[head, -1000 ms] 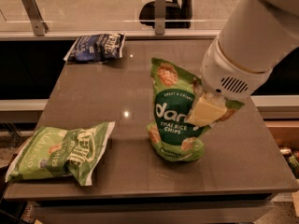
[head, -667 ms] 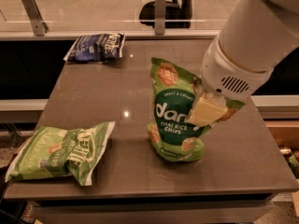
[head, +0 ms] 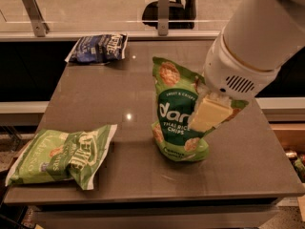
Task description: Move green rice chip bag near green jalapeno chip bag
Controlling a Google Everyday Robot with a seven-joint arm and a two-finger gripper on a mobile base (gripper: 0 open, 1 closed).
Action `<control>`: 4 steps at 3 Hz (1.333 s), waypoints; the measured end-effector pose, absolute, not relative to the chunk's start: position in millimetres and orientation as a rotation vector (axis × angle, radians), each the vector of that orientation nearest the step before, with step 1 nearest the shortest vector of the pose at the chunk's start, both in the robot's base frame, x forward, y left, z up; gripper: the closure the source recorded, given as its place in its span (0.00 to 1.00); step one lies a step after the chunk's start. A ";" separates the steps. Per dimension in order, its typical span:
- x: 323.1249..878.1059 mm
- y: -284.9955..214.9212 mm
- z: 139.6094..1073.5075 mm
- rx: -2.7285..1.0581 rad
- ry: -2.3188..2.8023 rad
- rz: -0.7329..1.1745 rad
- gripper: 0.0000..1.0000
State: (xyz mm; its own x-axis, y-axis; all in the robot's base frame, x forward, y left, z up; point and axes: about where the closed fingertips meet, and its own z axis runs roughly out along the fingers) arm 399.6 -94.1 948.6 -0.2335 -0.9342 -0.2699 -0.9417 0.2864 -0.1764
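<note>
Tool [head: 206, 117] releases green rice chip bag [head: 175, 109], upper right.

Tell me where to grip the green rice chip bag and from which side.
Pinch the green rice chip bag at its upper right edge, coming from the right: it stands upright, that thin edge is exposed, and the end effector sits there.

High view angled down over table [head: 114, 85], close, gripper [head: 206, 119] at right releasing green rice chip bag [head: 174, 116]
</note>
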 end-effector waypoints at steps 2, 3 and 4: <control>398.4 -91.7 953.3 -1.703 2.227 0.025 0.00; 401.2 -90.1 961.2 -1.717 2.218 0.003 0.00; 408.1 -101.0 989.3 -1.733 2.223 -0.088 0.00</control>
